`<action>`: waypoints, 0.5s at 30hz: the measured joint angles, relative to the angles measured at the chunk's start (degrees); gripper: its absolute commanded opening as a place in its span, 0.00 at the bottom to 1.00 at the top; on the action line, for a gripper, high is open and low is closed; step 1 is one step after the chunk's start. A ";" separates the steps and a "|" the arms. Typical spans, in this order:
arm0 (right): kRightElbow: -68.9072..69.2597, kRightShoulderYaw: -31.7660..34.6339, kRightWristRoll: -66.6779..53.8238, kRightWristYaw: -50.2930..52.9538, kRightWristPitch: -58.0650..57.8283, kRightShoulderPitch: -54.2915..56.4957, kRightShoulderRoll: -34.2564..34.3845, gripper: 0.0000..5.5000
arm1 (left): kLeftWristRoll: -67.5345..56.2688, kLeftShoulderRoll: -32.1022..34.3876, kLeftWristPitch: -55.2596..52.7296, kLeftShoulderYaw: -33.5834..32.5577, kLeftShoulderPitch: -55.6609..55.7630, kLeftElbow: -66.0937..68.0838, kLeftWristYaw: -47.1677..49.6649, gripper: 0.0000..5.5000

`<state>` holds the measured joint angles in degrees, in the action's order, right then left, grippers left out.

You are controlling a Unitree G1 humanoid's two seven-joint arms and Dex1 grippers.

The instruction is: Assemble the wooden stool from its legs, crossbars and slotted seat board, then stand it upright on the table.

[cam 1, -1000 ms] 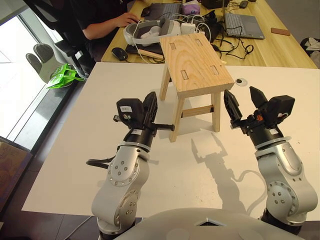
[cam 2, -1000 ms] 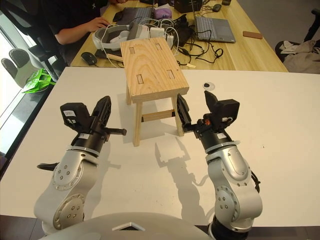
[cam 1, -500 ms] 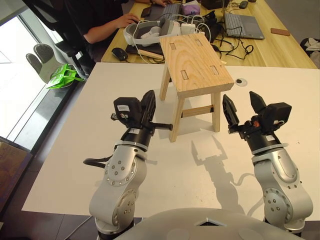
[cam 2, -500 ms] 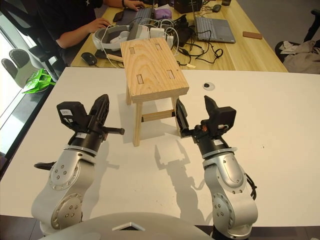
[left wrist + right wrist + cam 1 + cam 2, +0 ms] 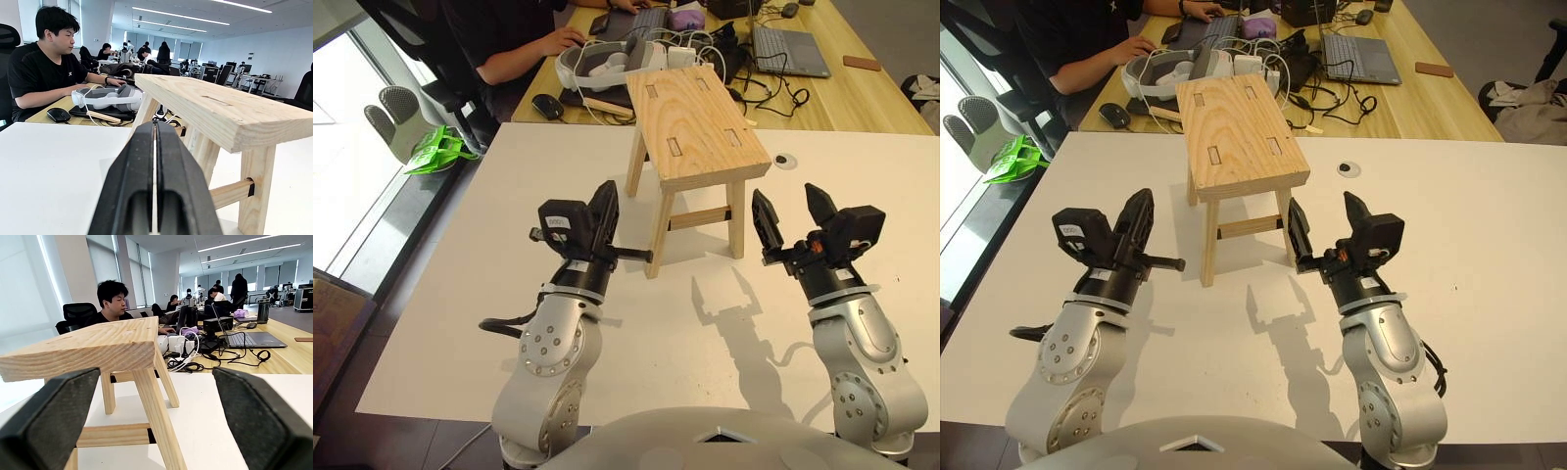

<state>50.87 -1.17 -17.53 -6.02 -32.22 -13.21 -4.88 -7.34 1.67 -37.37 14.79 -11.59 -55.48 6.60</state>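
Stool [image 5: 700, 122] upright on the white desk [image 5: 489, 255], one gripper on each side and neither touching it!

One stool, just ahead of and between the two sets of jaws. The left gripper [image 5: 607, 201] has its jaws clenched together on nothing, near the front leg [image 5: 656, 235]. The right gripper [image 5: 786, 201] has its jaws spread wide, released, beside the other front leg [image 5: 736, 217]. Count them: four slots in the seat board, three legs showing, one crossbar [image 5: 700, 217] between the front pair.
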 measured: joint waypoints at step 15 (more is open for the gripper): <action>-1.27 -1.30 1.11 1.62 3.29 -5.29 0.05 0.77 | 2.41 -0.20 11.92 5.05 -10.22 4.23 -1.21 0.01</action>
<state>49.60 -2.47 -16.42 -4.39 -28.93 -18.50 -4.83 -4.93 1.47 -25.44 19.83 -21.81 -51.25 5.40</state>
